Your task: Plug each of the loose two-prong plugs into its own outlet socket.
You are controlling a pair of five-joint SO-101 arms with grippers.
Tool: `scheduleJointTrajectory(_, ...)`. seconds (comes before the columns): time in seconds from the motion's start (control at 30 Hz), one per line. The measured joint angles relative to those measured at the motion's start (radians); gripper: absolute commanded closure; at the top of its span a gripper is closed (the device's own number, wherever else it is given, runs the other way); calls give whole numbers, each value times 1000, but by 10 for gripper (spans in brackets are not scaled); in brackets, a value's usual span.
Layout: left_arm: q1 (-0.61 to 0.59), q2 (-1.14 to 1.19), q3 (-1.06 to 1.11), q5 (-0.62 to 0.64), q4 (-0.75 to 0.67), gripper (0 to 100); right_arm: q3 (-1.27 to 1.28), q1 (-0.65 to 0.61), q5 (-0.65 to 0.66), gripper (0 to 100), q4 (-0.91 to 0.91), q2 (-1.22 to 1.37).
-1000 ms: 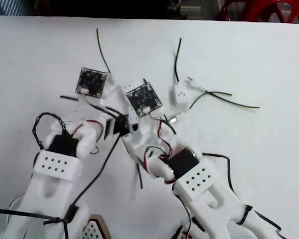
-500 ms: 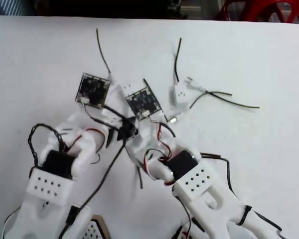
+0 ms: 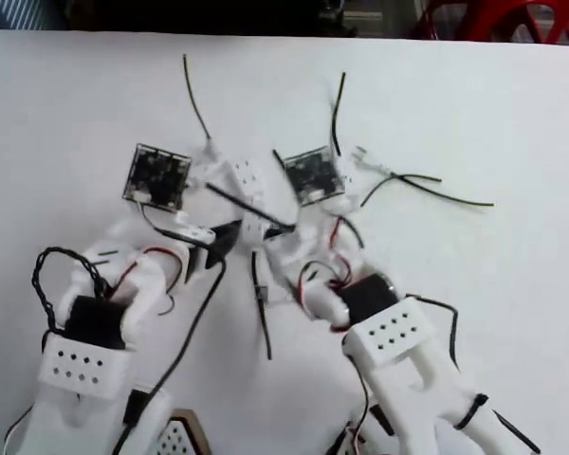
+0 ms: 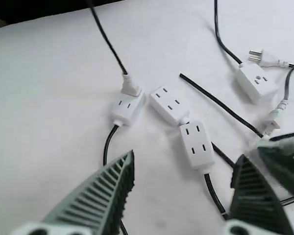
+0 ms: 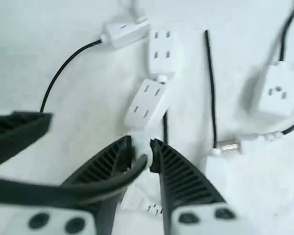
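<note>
Clamping a small white piece (image 5: 141, 152) just beside the end of one outlet block (image 5: 146, 103), my right gripper (image 5: 139, 144) has its fingers pressed tight on it; whether it is a plug I cannot tell. My left gripper (image 4: 186, 159) hangs spread wide above the white table (image 4: 49, 73). A second outlet block (image 4: 169, 104) lies end to end with the first, and a black-corded plug (image 4: 130, 87) touches a third block (image 4: 127, 108).

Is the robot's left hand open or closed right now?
Open. The left hand has its two green ridged fingers spread wide apart, gripping nothing.
</note>
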Motion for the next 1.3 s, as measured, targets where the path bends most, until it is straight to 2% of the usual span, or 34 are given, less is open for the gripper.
scheduleJointTrajectory(0.17, -25, 15, 0, 0, 25, 607, 0, 157, -51, 981, -74, 0)
scheduleJointTrajectory(0.33, -25, 209, -63, -2, 29, 608, 0, 227, -103, 981, -91, 0)
scheduleJointTrajectory(0.57, -9, 623, -273, 2, 29, 608, 0, 241, -115, 981, -92, 0)
scheduleJointTrajectory(0.83, 78, 1011, -496, 87, 29, 609, 66, 242, -115, 981, -161, 0)
scheduleJointTrajectory(1.1, 78, 1327, -701, 103, 29, 740, 74, 244, -115, 981, -189, 0)
scheduleJointTrajectory(1.3, 80, 1392, -767, -11, 35, 815, 74, 242, -115, 981, -189, 0)
